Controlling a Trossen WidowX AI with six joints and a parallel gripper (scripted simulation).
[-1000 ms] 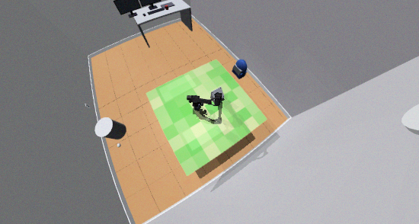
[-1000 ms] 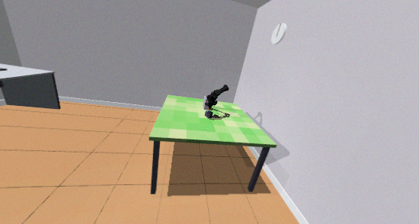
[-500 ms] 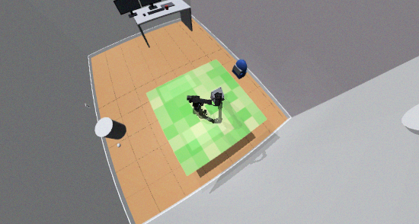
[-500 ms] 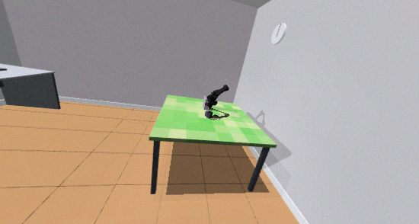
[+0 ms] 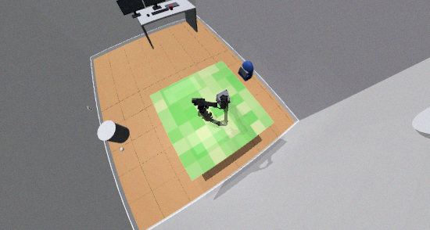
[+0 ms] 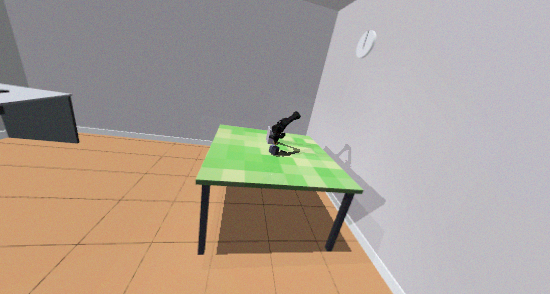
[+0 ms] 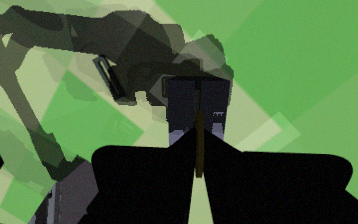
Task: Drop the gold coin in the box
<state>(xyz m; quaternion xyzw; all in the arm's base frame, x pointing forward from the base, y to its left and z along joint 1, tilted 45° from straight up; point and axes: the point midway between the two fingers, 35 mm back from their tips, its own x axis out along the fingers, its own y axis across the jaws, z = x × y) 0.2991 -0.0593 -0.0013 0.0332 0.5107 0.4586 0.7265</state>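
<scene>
My gripper point(image 7: 199, 134) is shut on the gold coin point(image 7: 199, 162), which shows edge-on as a thin dark-gold strip between the black fingertips. The grey box point(image 7: 180, 106) point(image 6: 273, 150) lies beyond and below the fingertips in the wrist view, in the arm's shadow. Its slot point(image 7: 197, 92) shows as a dark line running nearly in line with the coin, a touch left of it. The near part of the box is hidden by the fingers, and how high the coin is above the lid is hard to tell. The dark-green holder point(image 7: 108, 77) stands empty to the left of the box.
The table point(image 5: 180, 144) point(image 6: 240, 156) has a patchwork green top. The arm point(image 5: 211, 104) point(image 6: 290, 119) reaches over the box, which still shows in the top view. A grey panel point(image 7: 75, 192) fills the lower left of the wrist view.
</scene>
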